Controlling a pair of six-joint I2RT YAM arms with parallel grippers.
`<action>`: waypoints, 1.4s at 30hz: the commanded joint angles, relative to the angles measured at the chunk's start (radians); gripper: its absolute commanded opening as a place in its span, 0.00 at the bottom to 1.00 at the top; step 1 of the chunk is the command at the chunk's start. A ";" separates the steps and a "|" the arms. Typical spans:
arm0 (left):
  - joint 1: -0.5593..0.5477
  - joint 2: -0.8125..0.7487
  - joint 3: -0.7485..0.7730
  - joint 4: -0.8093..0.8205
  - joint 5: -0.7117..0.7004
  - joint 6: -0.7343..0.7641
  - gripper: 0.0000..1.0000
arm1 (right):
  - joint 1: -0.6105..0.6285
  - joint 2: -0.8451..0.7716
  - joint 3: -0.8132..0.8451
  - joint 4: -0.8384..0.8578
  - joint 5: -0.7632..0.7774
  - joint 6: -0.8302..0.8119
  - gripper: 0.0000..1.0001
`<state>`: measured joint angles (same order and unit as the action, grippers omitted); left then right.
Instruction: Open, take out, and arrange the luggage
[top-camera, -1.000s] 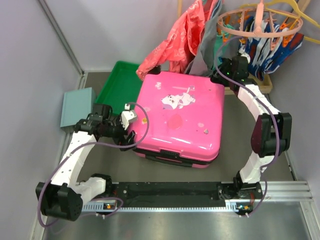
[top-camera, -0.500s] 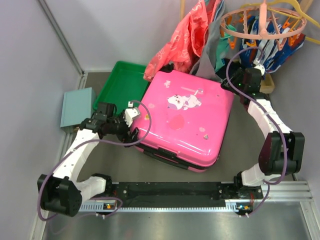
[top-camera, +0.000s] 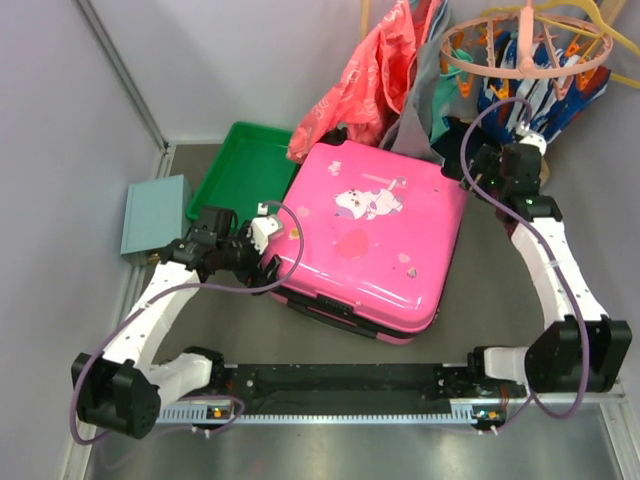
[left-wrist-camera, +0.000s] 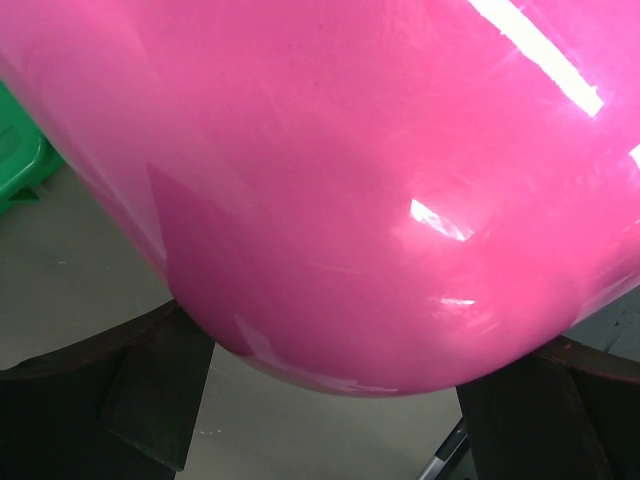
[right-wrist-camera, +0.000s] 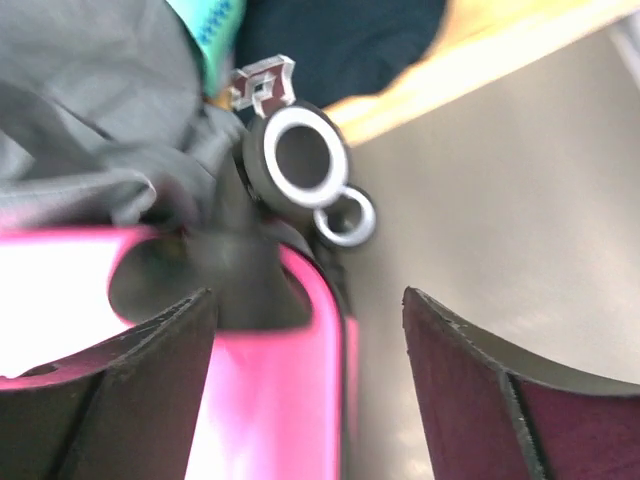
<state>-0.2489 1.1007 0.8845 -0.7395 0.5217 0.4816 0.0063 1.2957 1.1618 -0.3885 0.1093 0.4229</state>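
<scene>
Right now I count one luggage (top-camera: 370, 235), one green tray (top-camera: 240, 165) and one pale-teal box (top-camera: 153, 215). The luggage lies flat and shut on the table between my two arms. My left gripper (top-camera: 265, 250) stands spread wide around its left corner. My right gripper (top-camera: 478, 170) is released too, just beside its far right corner, by a wheel (right-wrist-camera: 298, 155).

The luggage (top-camera: 370, 235) is gleaming, glossy smooth pink plastic; its wheel (right-wrist-camera: 297, 155) is flashing a shiny metal ring; the grey cloth (right-wrist-camera: 90, 110) is looking matt.
</scene>
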 joint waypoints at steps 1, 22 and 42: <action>0.008 0.007 0.025 0.603 -0.186 -0.113 0.93 | 0.075 -0.065 0.041 -0.289 0.095 -0.119 0.75; 0.007 0.027 0.139 0.686 -0.074 -0.205 0.93 | 0.121 -0.652 -0.111 -0.799 -0.417 0.008 0.55; 0.005 0.171 0.281 0.756 -0.126 -0.215 0.92 | 0.138 -0.871 -0.382 -0.364 -0.723 -0.935 0.64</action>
<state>-0.2390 1.1862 1.0142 -0.7959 0.4812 0.3920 0.1158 0.3832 0.7692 -0.7441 -0.5243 -0.1020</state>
